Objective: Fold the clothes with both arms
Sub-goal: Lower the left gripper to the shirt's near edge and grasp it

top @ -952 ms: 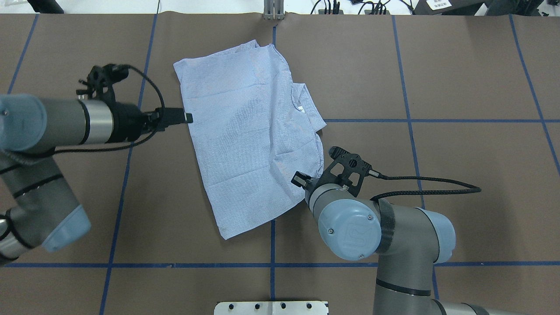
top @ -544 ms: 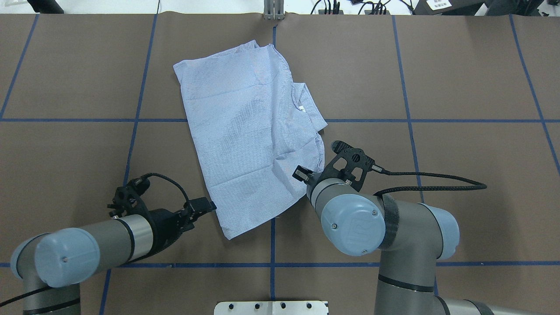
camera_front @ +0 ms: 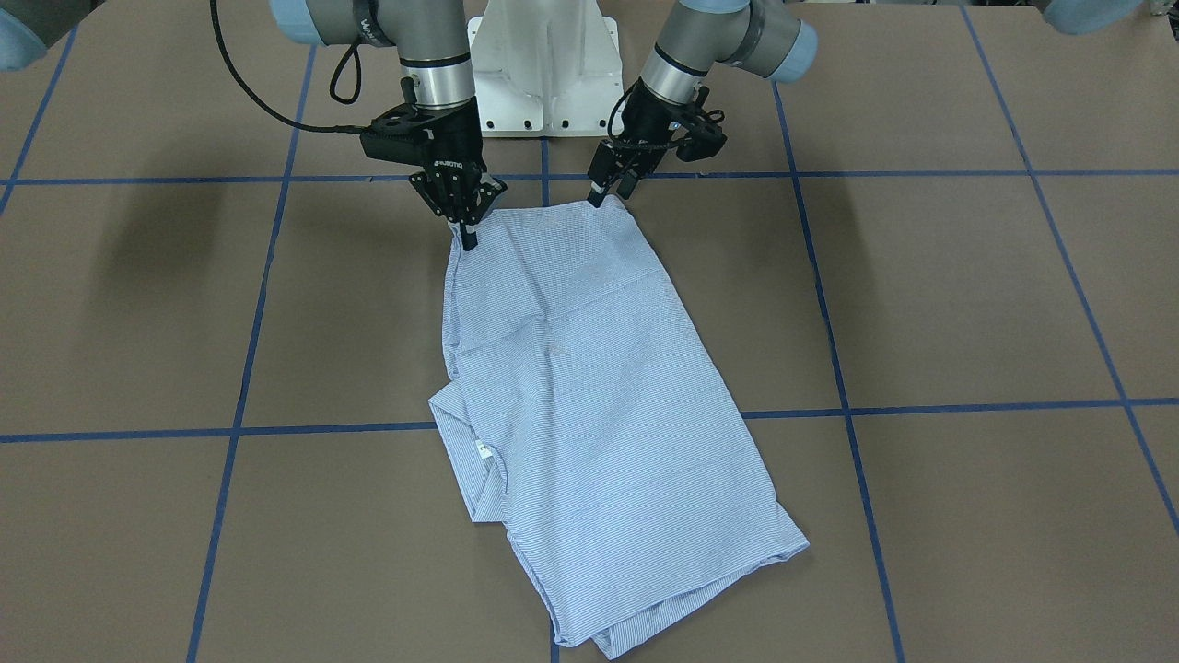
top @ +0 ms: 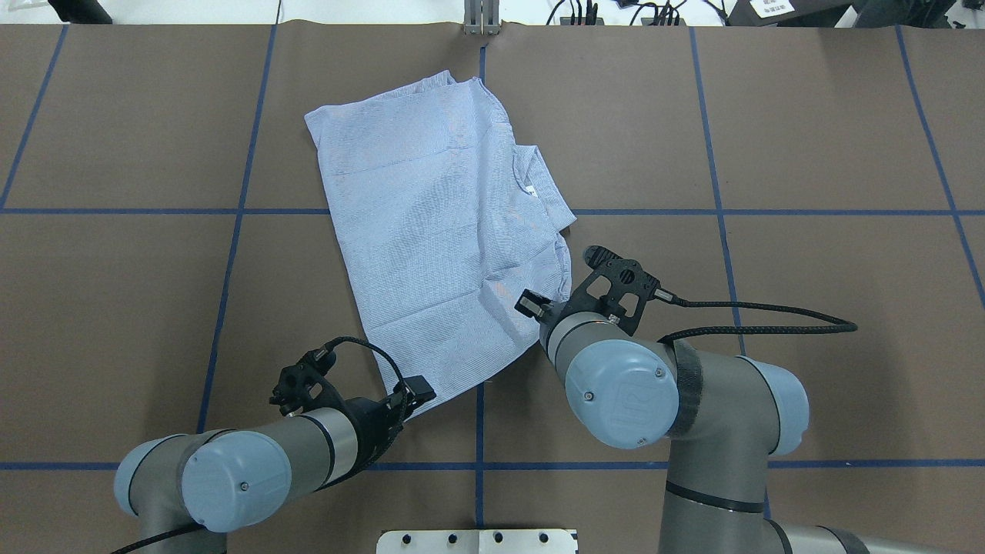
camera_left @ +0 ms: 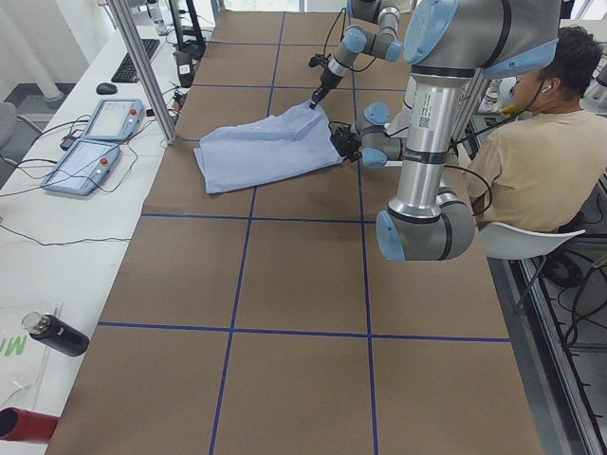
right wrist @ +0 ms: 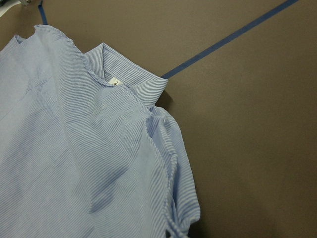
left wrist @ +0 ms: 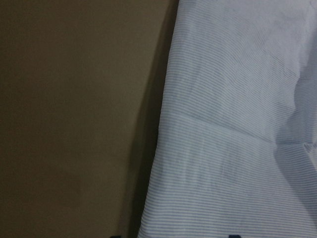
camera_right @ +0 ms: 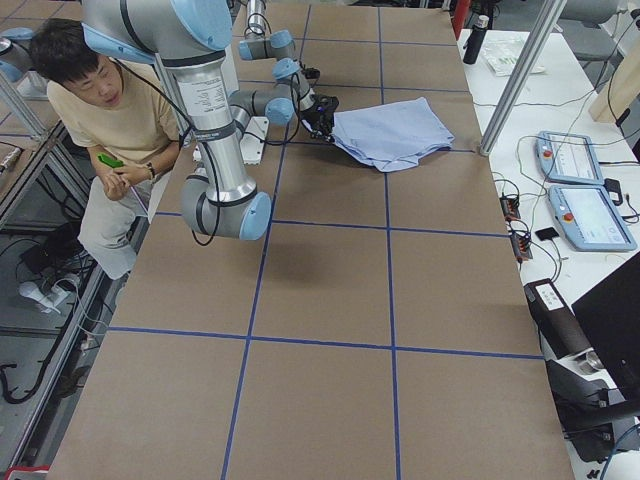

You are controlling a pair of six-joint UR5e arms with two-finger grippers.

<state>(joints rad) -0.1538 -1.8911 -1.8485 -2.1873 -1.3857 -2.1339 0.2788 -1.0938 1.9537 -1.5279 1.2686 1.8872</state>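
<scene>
1. Black fingers (camera_front: 470, 238) of the right gripper (camera_front: 466, 234) look pressed together on one robot-side hem corner of the shirt (camera_front: 589, 387), pinching the cloth, though the angle leaves this slightly unsure.
2. The left gripper (camera_front: 610, 192) has its fingers (camera_front: 597, 195) spread, tips down at the other robot-side hem corner. Its wrist view shows striped cloth lying between the tips.
3. The shirt, pale blue with white pinstripes, lies folded into a long slanted panel on the brown worktop (camera_front: 921, 304), running from the robot's side toward the far edge.
4. Its collar (right wrist: 130, 79) sticks out on the robot's right side, with a small white label (right wrist: 115, 82) inside.
5. The right arm (top: 723, 392) and left arm (top: 292, 446) both reach in low from the robot's edge.
6. Blue tape lines (camera_front: 921, 407) form a grid on the worktop, and one passes under the shirt.
</scene>
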